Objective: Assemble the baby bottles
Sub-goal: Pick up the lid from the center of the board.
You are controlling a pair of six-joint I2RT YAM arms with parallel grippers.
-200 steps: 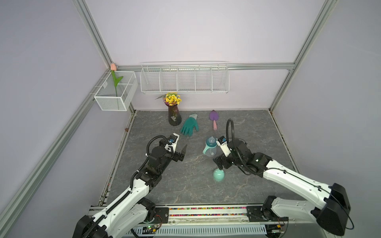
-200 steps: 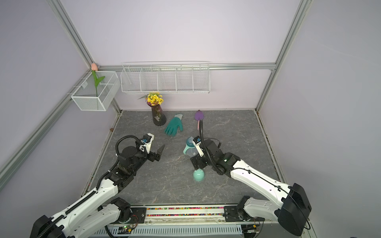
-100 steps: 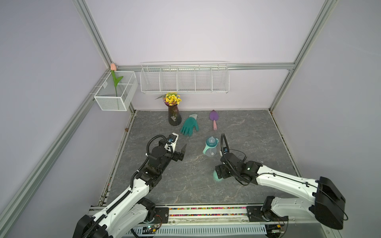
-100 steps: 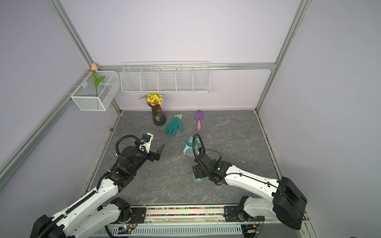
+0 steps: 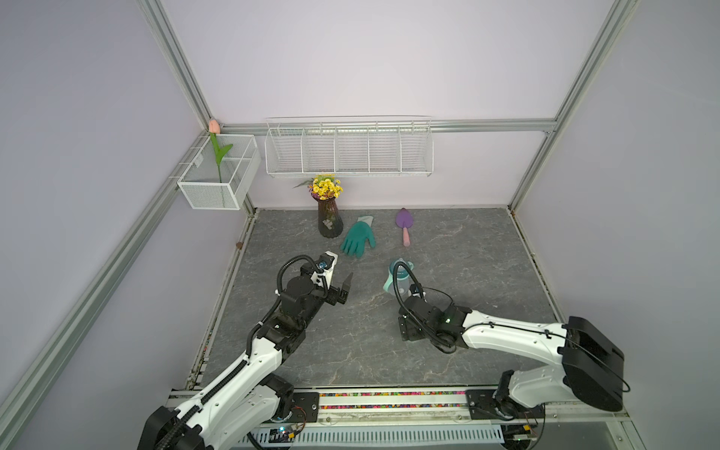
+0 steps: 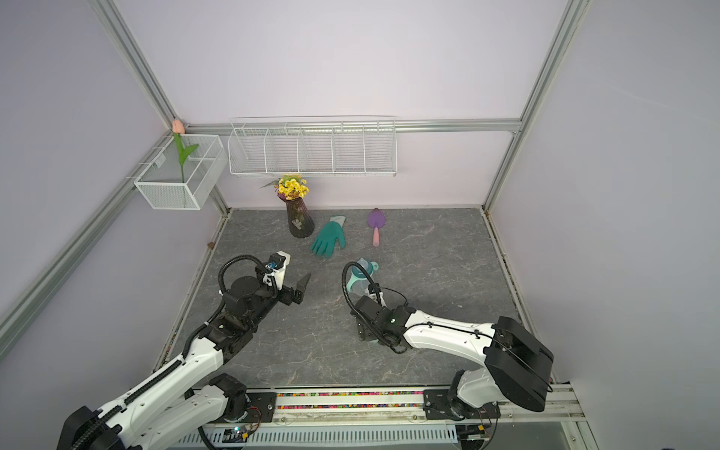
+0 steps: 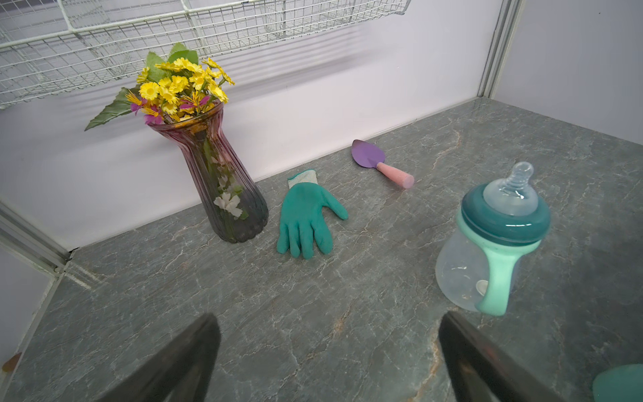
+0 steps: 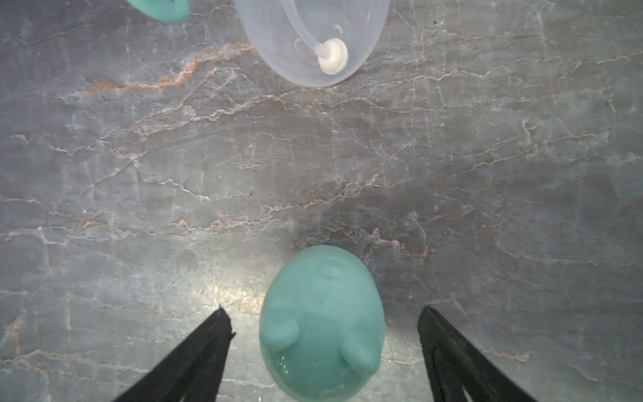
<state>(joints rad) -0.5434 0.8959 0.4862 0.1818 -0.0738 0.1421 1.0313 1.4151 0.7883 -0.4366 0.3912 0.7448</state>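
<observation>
Cap (image 8: pixel 322 323), mint and eared, sits on the table (image 8: pixel 139 174) between the right hand (image 8: pixel 324 309) and its spread fingers (image 8: pixel 195 355), untouched. Just beyond stands the bottle (image 8: pixel 313 41). Well off to the bottle's left hovers the left hand (image 7: pixel 328 316), fingers wide apart, holding nothing.

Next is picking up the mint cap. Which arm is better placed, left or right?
Right. Its open gripper straddles the mint cap, one finger on either side and not yet touching. The left gripper hangs open well away from the cap, facing the glove.
</observation>
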